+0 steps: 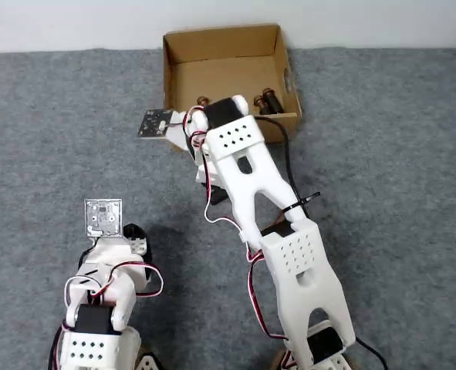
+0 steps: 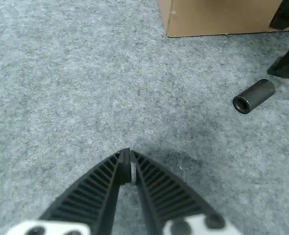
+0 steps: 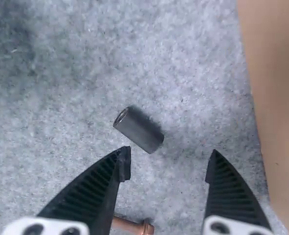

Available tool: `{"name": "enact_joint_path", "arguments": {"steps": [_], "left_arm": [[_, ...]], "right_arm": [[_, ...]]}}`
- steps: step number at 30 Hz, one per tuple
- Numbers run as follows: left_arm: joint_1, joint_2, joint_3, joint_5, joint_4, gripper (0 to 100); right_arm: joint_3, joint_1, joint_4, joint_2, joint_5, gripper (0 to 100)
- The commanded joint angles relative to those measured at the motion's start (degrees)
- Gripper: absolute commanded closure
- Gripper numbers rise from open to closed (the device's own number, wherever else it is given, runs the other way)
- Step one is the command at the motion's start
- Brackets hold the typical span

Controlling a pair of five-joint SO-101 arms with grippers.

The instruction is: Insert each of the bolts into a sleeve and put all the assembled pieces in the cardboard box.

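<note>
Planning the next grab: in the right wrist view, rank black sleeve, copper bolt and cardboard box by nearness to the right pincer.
1. Black cylindrical sleeve, just ahead of the right pincer.
2-3. Copper bolt, beneath it, and brown cardboard box wall, alongside: too close to call.

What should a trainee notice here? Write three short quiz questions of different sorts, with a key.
1. True or false: the left gripper is shut with nothing held.
2. The black sleeve is: A) standing on end, B) lying on its side on the grey carpet, C) clamped between fingers.
3. Fill in: close by the open right gripper, on the carpet, lies a copper ____.
Key: 1 true; 2 B; 3 bolt.
</note>
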Motion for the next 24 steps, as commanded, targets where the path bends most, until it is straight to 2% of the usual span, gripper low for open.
{"name": "enact_joint_path", "arguments": {"steps": [1,14,22,24], "left_arm": [[-0.2,-0.4,-0.3,-0.5,-1.1,99],[-0.2,-0.4,-0.3,-0.5,-1.2,99],[-0.2,-0.4,-0.3,-0.5,-1.2,99],[-0.2,-0.4,-0.3,-0.5,-1.2,99]], "right_arm": [[-0.3,-0.5,2.3,0.7,0.5,75.6],[4.7,-1.8,2.3,2.7,0.4,75.6],[2.0,-2.8,-0.6,10.2,0.4,75.9],[0.4,-2.8,-1.4,12.3,0.4,80.1]]}}
